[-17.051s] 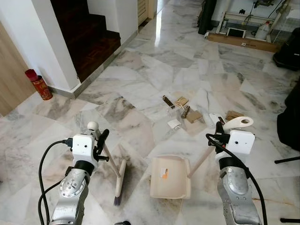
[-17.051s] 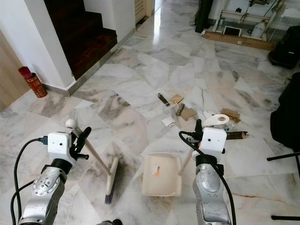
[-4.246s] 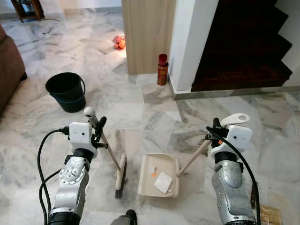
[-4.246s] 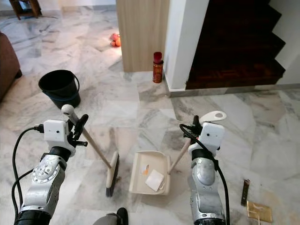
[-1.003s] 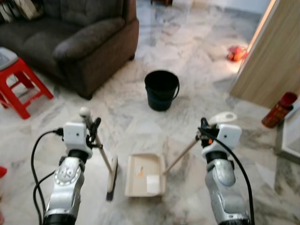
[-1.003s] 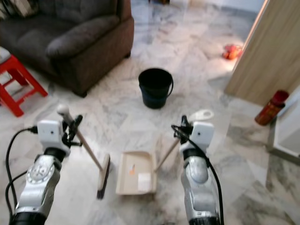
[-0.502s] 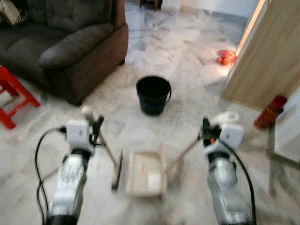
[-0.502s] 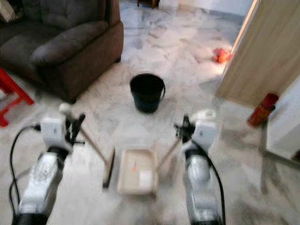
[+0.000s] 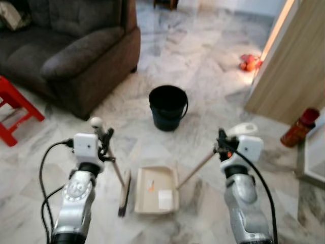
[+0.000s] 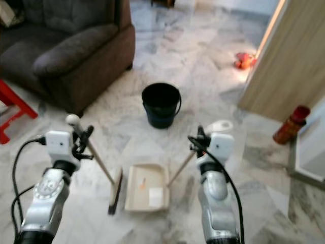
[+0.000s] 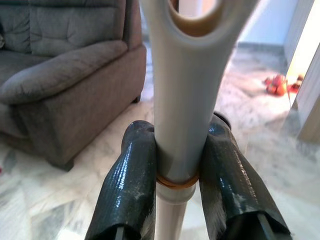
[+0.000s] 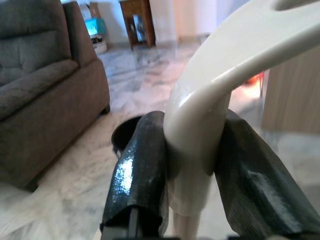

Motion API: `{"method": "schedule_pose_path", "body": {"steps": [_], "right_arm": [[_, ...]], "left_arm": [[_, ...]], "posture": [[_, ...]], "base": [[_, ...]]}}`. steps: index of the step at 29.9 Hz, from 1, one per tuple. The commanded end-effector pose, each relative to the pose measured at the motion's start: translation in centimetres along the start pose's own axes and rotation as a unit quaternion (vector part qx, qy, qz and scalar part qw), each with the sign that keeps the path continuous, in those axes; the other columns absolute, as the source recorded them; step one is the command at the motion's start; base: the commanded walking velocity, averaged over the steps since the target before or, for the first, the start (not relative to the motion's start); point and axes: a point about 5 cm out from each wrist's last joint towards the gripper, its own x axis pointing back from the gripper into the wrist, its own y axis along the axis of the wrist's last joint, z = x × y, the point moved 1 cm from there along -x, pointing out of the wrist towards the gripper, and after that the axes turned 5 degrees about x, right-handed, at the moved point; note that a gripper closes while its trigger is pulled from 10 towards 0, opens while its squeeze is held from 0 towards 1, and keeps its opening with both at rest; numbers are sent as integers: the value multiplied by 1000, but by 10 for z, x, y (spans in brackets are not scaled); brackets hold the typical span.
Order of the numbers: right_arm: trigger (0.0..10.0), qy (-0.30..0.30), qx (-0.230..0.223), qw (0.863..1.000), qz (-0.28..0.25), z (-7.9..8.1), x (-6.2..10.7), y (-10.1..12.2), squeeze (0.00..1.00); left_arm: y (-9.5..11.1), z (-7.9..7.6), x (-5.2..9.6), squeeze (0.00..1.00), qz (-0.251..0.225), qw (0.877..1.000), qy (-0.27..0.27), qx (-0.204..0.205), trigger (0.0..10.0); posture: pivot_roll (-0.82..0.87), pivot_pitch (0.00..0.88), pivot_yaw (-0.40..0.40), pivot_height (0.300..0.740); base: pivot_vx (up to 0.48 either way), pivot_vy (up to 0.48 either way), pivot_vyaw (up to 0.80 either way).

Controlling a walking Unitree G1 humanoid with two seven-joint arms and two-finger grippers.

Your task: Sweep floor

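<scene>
My left gripper (image 9: 105, 140) is shut on the handle of a cream broom (image 9: 118, 179); its brush head (image 9: 123, 194) hangs low over the marble floor. My right gripper (image 9: 221, 145) is shut on the long handle of a cream dustpan (image 9: 156, 190), which holds a white scrap (image 9: 164, 199) and has a small orange sticker. In the wrist views the black fingers (image 11: 129, 186) clamp the broom handle (image 11: 183, 105), and the other fingers (image 12: 141, 172) clamp the dustpan handle (image 12: 205, 120). A black bucket (image 9: 168, 107) stands on the floor just ahead of the dustpan.
A dark brown sofa (image 9: 66, 46) fills the upper left, with a red stool (image 9: 15, 109) beside it. A wooden panel (image 9: 297, 61) stands at the right, with a red can (image 9: 301, 127) at its foot and an orange-red object (image 9: 250, 62) farther back.
The whole view has shifted as I walk and turn; the bucket now sits a little nearer the middle ahead. Both grippers keep their hold on broom and dustpan.
</scene>
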Motion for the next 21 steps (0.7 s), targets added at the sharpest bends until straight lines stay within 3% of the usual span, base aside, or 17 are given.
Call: {"method": "schedule_pose_path", "body": {"steps": [1, 21], "right_arm": [[10000, 2, 0, 999, -32, 3, -3, 14, 0], [10000, 0, -1, 1000, -30, 3, -3, 13, 0]], "left_arm": [[10, 3, -2, 0, -20, 1000, 0, -9, 10000], [10, 3, -3, 0, -19, 1000, 0, -9, 10000]], "posture": [[31, 120, -5, 740], [34, 125, -3, 740]], "base": [[289, 0, 0], [286, 0, 0]]}}
